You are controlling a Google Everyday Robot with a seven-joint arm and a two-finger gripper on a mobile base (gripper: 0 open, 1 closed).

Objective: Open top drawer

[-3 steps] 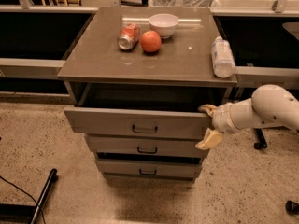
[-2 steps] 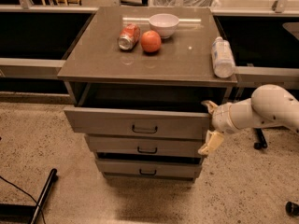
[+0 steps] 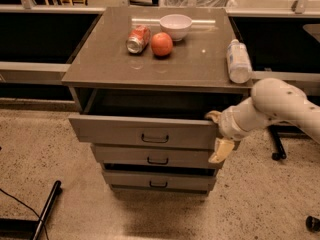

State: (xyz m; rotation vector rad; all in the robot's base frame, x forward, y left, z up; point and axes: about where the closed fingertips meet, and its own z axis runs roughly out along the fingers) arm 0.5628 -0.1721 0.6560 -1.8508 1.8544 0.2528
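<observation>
The top drawer point(image 3: 125, 131) of a grey-beige cabinet stands pulled partly out, its dark inside showing behind the front panel. Its small dark loop handle point(image 3: 154, 138) is at the panel's centre. My gripper point(image 3: 217, 135) is at the drawer's right end, well right of the handle. One cream finger point(image 3: 214, 116) hooks over the panel's top right corner and the other finger point(image 3: 221, 151) hangs below against the panel's right edge. The white arm point(image 3: 280, 106) reaches in from the right.
Two more drawers point(image 3: 157, 160) sit below, shut. On the cabinet top point(image 3: 105, 64) lie a red can point(image 3: 138, 38), an orange fruit point(image 3: 161, 44), a white bowl point(image 3: 175, 26) and a lying clear bottle point(image 3: 238, 61). A black chair base point(image 3: 276, 144) stands right; a dark bar point(image 3: 42, 211) lies lower left.
The gripper has shifted slightly left along the drawer's right end. The drawer's opening looks about the same.
</observation>
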